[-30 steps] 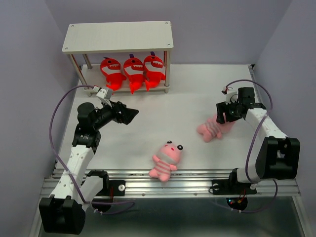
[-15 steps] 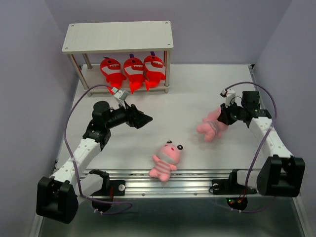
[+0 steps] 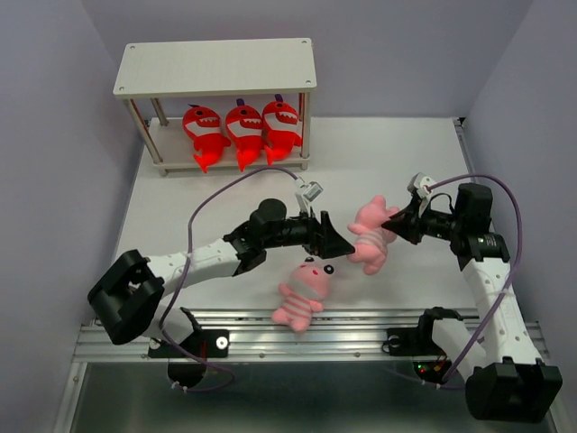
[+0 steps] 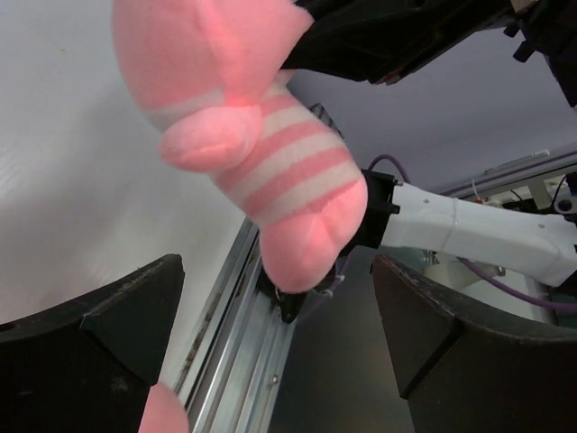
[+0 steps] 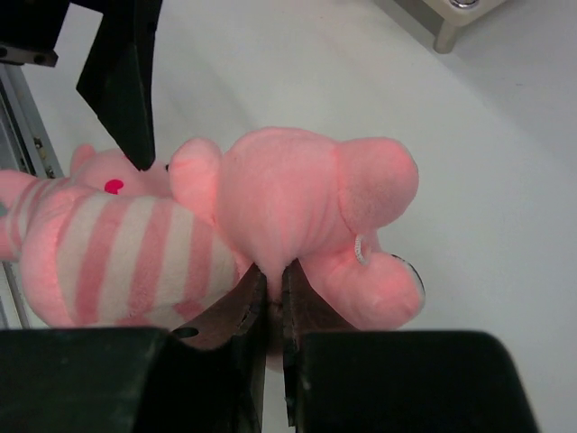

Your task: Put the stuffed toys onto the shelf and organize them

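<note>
Firstly, table (image 3: 379, 162), one: white surface, with a metal rail (image 3: 315, 327) along its near edge.

Shelf (image 3: 216, 68), one: two tiers, standing at the table's far left.

Arms, two. The left arm reaches across mid-table, between the shelf and the near toys. The left gripper (image 3: 347, 242) has its fingers spread wide just beside the raised toy, gripping nothing. The right gripper (image 3: 398, 225) has its fingers pressed together on a fold of plush.

Red sharks, three (image 3: 206, 129) (image 3: 243, 129) (image 3: 281, 124): side by side on the shelf's lower tier, tails hanging over its front edge.

Pink striped toys, two. One (image 3: 371, 233) is pinched by the right gripper and held above mid-table. The other (image 3: 305, 289) lies on the table by the rail, below the left gripper.
</note>
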Robot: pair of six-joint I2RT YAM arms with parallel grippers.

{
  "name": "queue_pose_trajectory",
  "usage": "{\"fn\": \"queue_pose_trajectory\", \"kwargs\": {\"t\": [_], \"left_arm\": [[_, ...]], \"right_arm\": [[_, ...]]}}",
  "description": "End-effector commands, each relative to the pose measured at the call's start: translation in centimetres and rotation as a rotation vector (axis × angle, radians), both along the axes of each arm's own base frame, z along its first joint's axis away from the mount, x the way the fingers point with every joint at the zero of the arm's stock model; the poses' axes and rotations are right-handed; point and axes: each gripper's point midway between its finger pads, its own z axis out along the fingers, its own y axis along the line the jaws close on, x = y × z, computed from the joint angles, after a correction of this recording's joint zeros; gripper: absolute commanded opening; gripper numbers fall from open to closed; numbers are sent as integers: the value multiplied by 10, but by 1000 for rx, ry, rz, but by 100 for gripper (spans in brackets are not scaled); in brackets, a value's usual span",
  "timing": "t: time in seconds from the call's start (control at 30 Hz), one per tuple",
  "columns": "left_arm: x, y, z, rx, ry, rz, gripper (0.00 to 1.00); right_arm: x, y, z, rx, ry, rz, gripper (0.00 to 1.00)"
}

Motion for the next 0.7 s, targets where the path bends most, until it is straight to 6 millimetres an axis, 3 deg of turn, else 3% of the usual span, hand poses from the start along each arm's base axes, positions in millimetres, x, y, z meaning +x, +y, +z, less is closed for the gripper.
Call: {"fn": "queue_pose_trajectory", "kwargs": {"t": [0.0, 0.03, 0.17, 0.27, 0.37, 0.4, 0.47, 0.5, 0.6, 0.67], "left_arm": [[1, -32, 51, -139, -50, 4, 96], [2, -40, 41, -122, -32, -3, 96], [-7, -64, 41, -126, -11, -48, 95], [-15, -77, 38, -121, 6, -79, 89], [-18, -82, 33, -116, 18, -96, 67], [-17, -82, 33, -115, 19, -95, 52], [-16, -81, 30, -108, 11, -88, 34], [-15, -80, 27, -98, 10, -77, 17], [-10, -76, 16, -42, -24, -51, 3], [-2, -73, 12, -3, -80, -21, 0]], "right_arm": [[-7, 8, 23, 60, -68, 35, 1], [-7, 8, 25, 62, -73, 28, 1], [-9, 7, 31, 76, -97, 2, 1], [-9, 6, 28, 76, -93, -13, 1], [-8, 5, 26, 72, -88, -27, 1], [-8, 4, 25, 71, -88, -32, 2], [-8, 4, 25, 71, -87, -39, 4], [-8, 4, 24, 72, -83, -42, 7], [-10, 3, 25, 77, -78, -51, 12], [-11, 3, 27, 80, -67, -58, 17]]}}
